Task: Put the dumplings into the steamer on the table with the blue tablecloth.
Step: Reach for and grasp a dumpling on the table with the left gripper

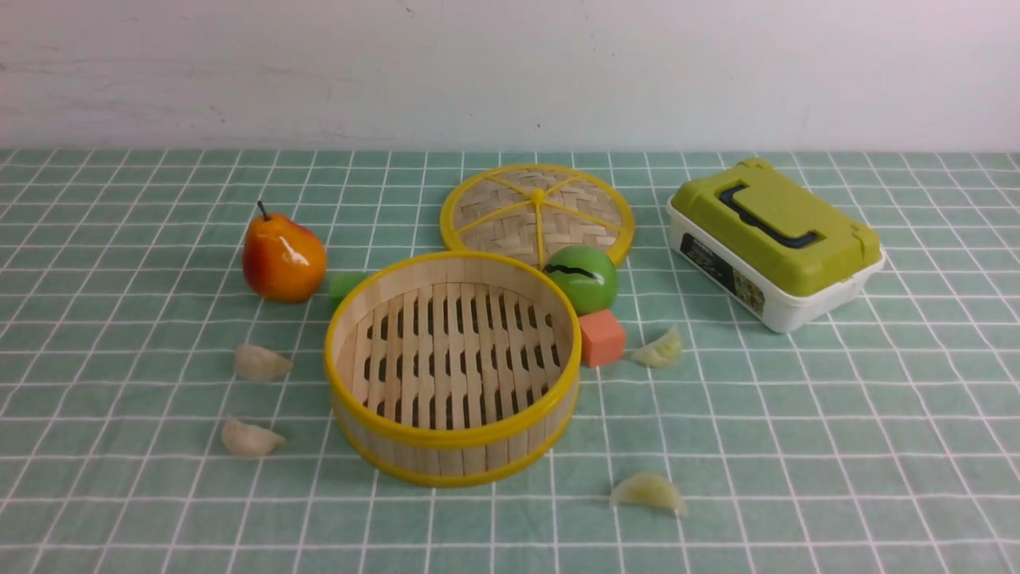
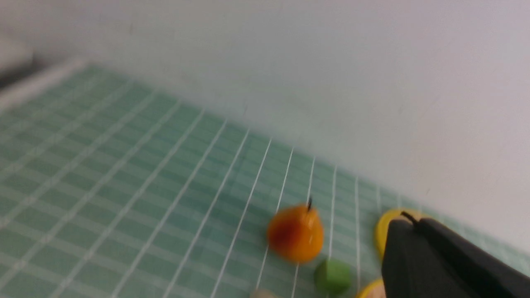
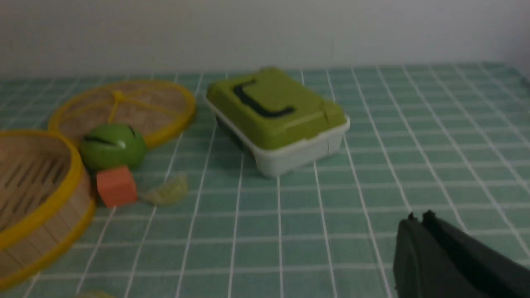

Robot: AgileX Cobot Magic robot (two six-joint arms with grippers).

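Note:
The steamer (image 1: 453, 365) stands empty in the middle of the blue tablecloth (image 1: 797, 414); part of it shows in the right wrist view (image 3: 37, 194). Two whitish dumplings (image 1: 260, 363) (image 1: 249, 438) lie left of it. Two yellow-green dumplings lie to its right (image 1: 660, 349) and front right (image 1: 648, 491); one shows in the right wrist view (image 3: 167, 191). Neither arm shows in the front view. My left gripper (image 2: 414, 221) is shut and empty, high above the cloth. My right gripper (image 3: 418, 217) is shut and empty, right of the box.
The woven lid (image 1: 537, 211) lies behind the steamer. A green ball (image 1: 581, 279) and an orange cube (image 1: 602, 337) sit at its right, a pear (image 1: 283, 257) and a green block (image 1: 344, 285) at its left. A green-lidded box (image 1: 777, 241) stands at the back right.

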